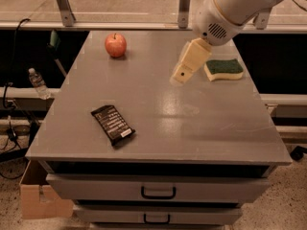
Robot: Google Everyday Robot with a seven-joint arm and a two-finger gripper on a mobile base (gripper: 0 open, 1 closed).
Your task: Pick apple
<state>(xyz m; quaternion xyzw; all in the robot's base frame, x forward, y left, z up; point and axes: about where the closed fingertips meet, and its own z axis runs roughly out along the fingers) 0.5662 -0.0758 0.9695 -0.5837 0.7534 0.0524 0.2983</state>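
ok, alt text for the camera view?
A robot arm's claw hovers over a gray cabinet top, right of a red apple at the far left. A green-and-yellow sponge lies right of the claw; a dark snack bar lies near the front.

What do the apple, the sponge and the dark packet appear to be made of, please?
Apple: real-looking fruit, smooth faintly glossy red-yellow skin. Sponge: foam, yellow base under green scouring layer, matte. Packet: probably plastic film, dark, printed. Gripper, hovering between apple and sponge: beige, likely matte plastic.
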